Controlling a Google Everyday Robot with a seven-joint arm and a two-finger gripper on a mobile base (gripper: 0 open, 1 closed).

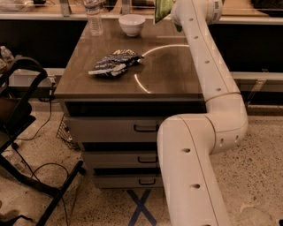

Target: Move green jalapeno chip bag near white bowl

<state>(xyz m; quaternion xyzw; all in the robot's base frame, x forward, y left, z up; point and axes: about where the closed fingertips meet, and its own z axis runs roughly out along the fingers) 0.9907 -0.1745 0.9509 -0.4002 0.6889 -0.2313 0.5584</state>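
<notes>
Pincer point(171, 16) at tabletop point(177, 75) far edge, clamped on green jalapeno chip bag point(162, 9), held aloft just right of white bowl point(132, 24). Bag judged light, crinkly, slippery; pinch a crimped end seam, not the puffed middle.

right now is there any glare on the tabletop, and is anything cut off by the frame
Camera view: a bright curved arc of glare crosses the wooden tabletop right of the dark blue-and-white chip bag; warm, dim light overall. The green jalapeno chip bag and the gripper beside it sit at the top edge, both cropped; the white bowl is fully in frame.
</notes>
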